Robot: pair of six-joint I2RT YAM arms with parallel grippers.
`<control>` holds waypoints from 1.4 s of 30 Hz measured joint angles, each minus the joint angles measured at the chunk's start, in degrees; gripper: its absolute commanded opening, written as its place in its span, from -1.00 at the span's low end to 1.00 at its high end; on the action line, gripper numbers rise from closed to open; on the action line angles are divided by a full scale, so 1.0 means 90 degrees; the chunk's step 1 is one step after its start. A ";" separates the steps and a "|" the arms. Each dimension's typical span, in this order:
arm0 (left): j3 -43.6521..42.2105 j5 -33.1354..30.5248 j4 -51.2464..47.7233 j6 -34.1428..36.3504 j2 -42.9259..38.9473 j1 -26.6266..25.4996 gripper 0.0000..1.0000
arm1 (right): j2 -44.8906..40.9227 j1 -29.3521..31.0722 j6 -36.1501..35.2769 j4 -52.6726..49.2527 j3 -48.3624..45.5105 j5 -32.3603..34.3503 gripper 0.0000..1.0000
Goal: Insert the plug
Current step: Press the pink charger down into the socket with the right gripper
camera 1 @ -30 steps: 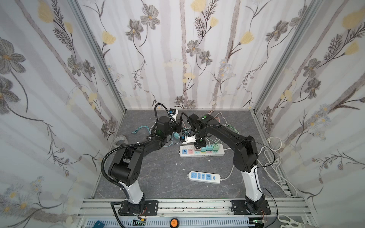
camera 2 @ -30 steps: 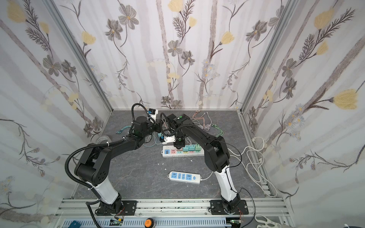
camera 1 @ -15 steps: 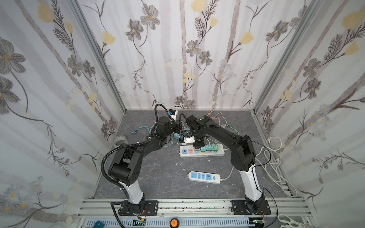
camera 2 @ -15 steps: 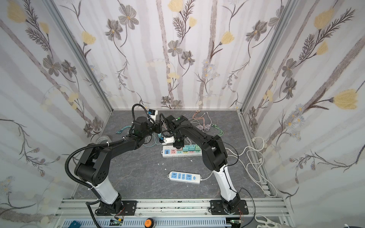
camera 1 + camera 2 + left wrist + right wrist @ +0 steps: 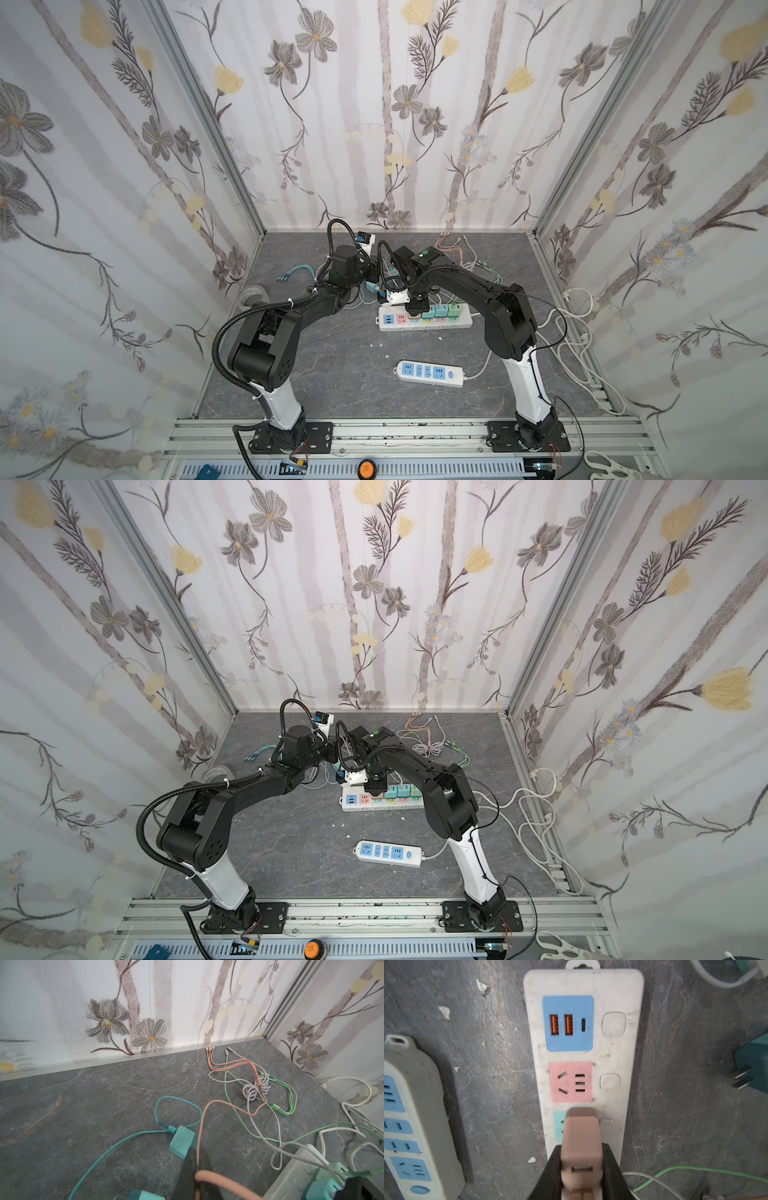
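In the right wrist view my right gripper (image 5: 581,1154) is shut on a tan-pink plug (image 5: 581,1132). The plug stands over the teal socket (image 5: 559,1126) of the white power strip (image 5: 618,1053), just past the pink socket (image 5: 571,1082); its prongs are hidden. In both top views that gripper (image 5: 417,306) (image 5: 375,786) hangs over the strip (image 5: 461,325) (image 5: 353,808) near its left end. My left gripper (image 5: 198,1159) is shut on the pink cable (image 5: 200,1126), close to a teal charger (image 5: 181,1144) lying on the floor.
A second white strip with blue sockets (image 5: 430,373) (image 5: 415,1126) lies nearer the front. Teal and green chargers (image 5: 440,311) fill the strip's right sockets. Loose pink, green and white cables (image 5: 255,1088) trail at the back right. A dark teal plug (image 5: 751,1070) lies beside the strip.
The right arm's elbow has shifted slightly to the left while its gripper stays over the strip. Both grips are unchanged.
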 measured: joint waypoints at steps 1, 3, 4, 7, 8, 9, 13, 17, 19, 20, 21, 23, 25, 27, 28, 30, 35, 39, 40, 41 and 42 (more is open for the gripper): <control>0.0017 0.0019 -0.0044 -0.0002 0.0000 0.0000 -1.00 | -0.0007 0.0000 0.0002 0.0056 -0.0070 0.0000 -1.00; 0.0066 0.0073 -0.0104 -0.0002 0.0000 0.0000 -1.00 | -0.0039 -0.0002 0.0000 0.0209 -0.0253 -0.0010 -1.00; 0.0090 0.0107 -0.0136 -0.0002 0.0002 0.0000 -1.00 | -0.0039 -0.0007 0.0002 0.0245 -0.0284 -0.0051 -1.00; 0.0124 0.0138 -0.0248 -0.0005 0.0012 0.0000 -1.00 | -0.0044 -0.0012 0.0005 0.0277 -0.0318 -0.0056 -1.00; 0.0126 0.0146 -0.0265 -0.0005 0.0012 0.0000 -1.00 | -0.0051 -0.0012 0.0007 0.0296 -0.0328 -0.0061 -1.00; 0.0136 0.0153 -0.0301 -0.0005 0.0012 -0.0002 -1.00 | -0.0066 -0.0012 0.0007 0.0301 -0.0340 -0.0073 -0.97; 0.0153 0.0153 -0.0427 -0.0005 -0.0007 -0.0029 -1.00 | -0.0165 -0.0012 0.0022 0.0367 -0.0403 -0.0075 -0.71; 0.0194 0.0158 -0.0498 0.0085 -0.0022 -0.0092 -1.00 | -0.0406 -0.0010 0.0019 0.0461 -0.0554 -0.0066 -0.23; 0.0255 0.0202 -0.0571 0.0187 -0.0017 -0.0134 -1.00 | -0.0517 -0.0007 0.0049 0.0393 -0.0644 -0.0080 0.07; 0.0291 0.0228 -0.0593 0.0253 -0.0010 -0.0155 -1.00 | -0.0614 -0.0007 0.0066 0.0296 -0.0690 -0.0080 0.13; 0.0345 0.0265 -0.0610 0.0355 0.0007 -0.0182 -1.00 | -0.0750 -0.0007 0.0063 0.0233 -0.0743 -0.0080 0.20; 0.0447 0.0342 -0.0627 0.0464 0.0041 -0.0226 -1.00 | -0.1052 -0.0007 0.0073 0.0194 -0.0882 -0.0107 0.35; 0.0522 0.0432 -0.0627 0.0549 0.0087 -0.0262 -1.00 | -0.1307 -0.0012 0.0073 0.0182 -0.1086 -0.0172 0.90; 0.0605 0.0498 -0.0656 0.0687 0.0158 -0.0296 -1.00 | -0.1554 -0.0044 0.0129 0.0219 -0.1338 -0.0321 0.98; 0.0653 0.0498 -0.0675 0.0697 0.0192 -0.0313 -1.00 | -0.1712 -0.0056 0.0121 0.0250 -0.1481 -0.0406 0.98; 0.0731 0.0619 -0.0690 0.0857 0.0250 -0.0338 -1.00 | -0.2072 -0.0095 0.0187 0.0364 -0.1756 -0.0646 0.98; 0.0979 0.0988 -0.0719 0.1443 0.0415 -0.0517 -1.00 | -0.3264 -0.0503 0.0231 0.0801 -0.2465 -0.1450 0.99; 0.1350 0.1392 -0.0546 0.1880 0.0656 -0.0588 -1.00 | -0.4320 -0.1224 0.0357 0.1355 -0.3417 -0.2004 0.99; 0.1464 0.1304 -0.0483 0.1875 0.0748 -0.0593 -1.00 | -0.4607 -0.1379 0.0418 0.1496 -0.3711 -0.2101 0.99; 0.1554 0.1248 -0.0452 0.1885 0.0840 -0.0571 -1.00 | -0.4928 -0.1491 0.0471 0.1593 -0.4014 -0.2118 0.99; 0.1603 0.1214 -0.0435 0.1885 0.0906 -0.0554 -1.00 | -0.5127 -0.1518 0.0515 0.1654 -0.4201 -0.2152 0.99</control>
